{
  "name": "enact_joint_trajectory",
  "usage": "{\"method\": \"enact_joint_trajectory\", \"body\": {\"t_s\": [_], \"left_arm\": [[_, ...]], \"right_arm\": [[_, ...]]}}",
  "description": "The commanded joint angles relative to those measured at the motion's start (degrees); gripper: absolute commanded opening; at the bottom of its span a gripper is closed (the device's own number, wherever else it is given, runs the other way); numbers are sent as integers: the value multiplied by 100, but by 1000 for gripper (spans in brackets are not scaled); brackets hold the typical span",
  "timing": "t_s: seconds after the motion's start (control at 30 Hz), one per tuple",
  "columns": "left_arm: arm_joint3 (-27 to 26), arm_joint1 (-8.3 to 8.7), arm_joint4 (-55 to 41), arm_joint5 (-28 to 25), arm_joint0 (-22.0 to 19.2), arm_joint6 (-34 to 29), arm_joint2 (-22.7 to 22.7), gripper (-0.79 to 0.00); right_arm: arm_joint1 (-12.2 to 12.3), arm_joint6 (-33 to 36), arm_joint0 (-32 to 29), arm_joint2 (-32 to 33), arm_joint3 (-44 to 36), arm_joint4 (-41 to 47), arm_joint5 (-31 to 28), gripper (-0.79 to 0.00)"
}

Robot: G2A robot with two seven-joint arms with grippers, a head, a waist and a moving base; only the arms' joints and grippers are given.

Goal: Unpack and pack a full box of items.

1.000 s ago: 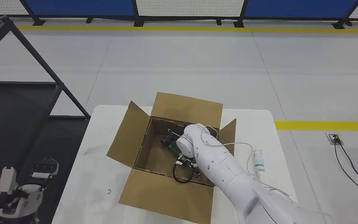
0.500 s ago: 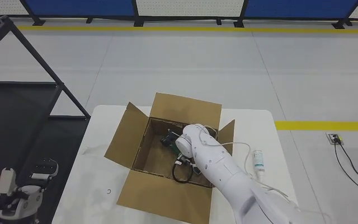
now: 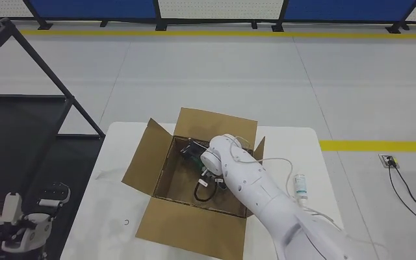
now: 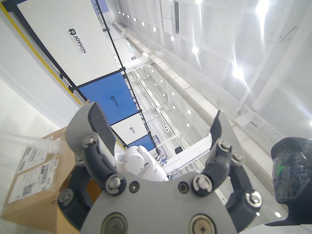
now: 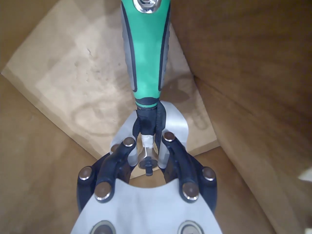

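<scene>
In the box the right claw has just closed on the green tool, whose far end is cut off in the wrist view; the arm hides much of the box floor. It reaches down inside, clamped on the handle's strap end. The left claw, jaws apart, points ceilingward beside the surface.

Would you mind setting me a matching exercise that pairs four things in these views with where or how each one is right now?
Things:
1. cardboard box
2. green-handled tool
3. white bottle
4. left gripper

States:
A. lying on the table beside the box
B. open, holding nothing
C. flaps spread, standing on the table
D. clamped in the right gripper, down inside the box

Pairs: 1-C, 2-D, 3-A, 4-B.
</scene>
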Motion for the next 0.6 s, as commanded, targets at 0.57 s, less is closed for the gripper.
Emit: {"method": "enact_joint_trajectory", "body": {"t_s": [0.57], "left_arm": [[-2, -1, 252, 154, -209, -52, 238, 0]], "right_arm": [[1516, 1510, -2820, 2132, -6567, -2017, 282, -785]]}}
